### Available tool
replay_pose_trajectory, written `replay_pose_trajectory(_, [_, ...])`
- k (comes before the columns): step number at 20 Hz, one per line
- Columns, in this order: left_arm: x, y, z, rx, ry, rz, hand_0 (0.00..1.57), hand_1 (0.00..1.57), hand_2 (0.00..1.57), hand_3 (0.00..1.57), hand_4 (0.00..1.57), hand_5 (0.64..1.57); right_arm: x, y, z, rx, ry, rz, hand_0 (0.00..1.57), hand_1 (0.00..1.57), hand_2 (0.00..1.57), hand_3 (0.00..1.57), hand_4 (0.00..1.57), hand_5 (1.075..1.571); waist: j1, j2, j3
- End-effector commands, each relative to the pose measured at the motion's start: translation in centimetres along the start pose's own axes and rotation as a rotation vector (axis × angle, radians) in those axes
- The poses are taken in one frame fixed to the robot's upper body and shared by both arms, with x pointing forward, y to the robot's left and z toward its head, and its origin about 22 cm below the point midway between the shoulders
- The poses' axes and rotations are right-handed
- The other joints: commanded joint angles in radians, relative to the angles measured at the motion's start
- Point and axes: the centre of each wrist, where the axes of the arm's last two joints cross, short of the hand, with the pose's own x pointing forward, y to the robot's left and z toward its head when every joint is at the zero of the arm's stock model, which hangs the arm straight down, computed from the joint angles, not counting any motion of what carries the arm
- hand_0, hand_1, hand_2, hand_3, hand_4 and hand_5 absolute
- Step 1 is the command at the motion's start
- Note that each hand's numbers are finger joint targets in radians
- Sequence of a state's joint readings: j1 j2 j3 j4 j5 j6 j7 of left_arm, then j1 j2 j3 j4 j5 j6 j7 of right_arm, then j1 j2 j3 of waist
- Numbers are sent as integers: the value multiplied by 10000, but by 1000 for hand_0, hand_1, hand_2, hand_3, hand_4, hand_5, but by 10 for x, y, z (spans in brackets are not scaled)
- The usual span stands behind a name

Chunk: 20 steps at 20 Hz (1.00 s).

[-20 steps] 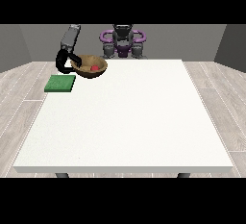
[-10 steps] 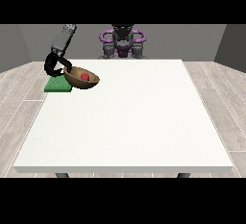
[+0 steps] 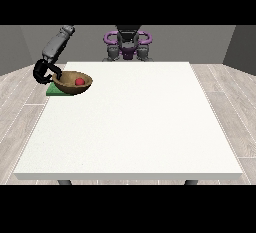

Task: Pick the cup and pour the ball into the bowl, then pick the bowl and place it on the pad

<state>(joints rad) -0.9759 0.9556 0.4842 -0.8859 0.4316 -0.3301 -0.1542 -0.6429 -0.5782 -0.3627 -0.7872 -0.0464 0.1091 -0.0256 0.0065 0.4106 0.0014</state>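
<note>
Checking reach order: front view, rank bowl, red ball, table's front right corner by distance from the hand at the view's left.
1. bowl: beside the hand, held partly over the green pad.
2. red ball: inside the bowl.
3. table's front right corner: far across.

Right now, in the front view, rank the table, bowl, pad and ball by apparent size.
1. table
2. bowl
3. pad, though the bowl hides much of it, so its rank is unsure
4. ball
</note>
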Motion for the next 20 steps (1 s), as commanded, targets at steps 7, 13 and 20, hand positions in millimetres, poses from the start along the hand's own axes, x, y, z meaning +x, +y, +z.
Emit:
replay_pose_trajectory(7, [41,-6,-7,-288,-820,225,0,0,0,0,0,1532,-14,-53,1,-745,-510,2,1571,1571,1571,321,1282,1556,311,784,7])
replay_pose_trajectory(13, [36,-1,-3,-77,-710,309,0,0,0,0,0,1532,20,-83,-3,-507,-496,-19,1571,1571,1571,889,1257,1566,274,449,-4])
replay_pose_trajectory(20, [-17,-8,18,-240,490,9,0,0,0,0,0,1530,-9,-42,-2,-13,346,1218,1571,1571,1571,1290,1229,1571,259,-616,-9])
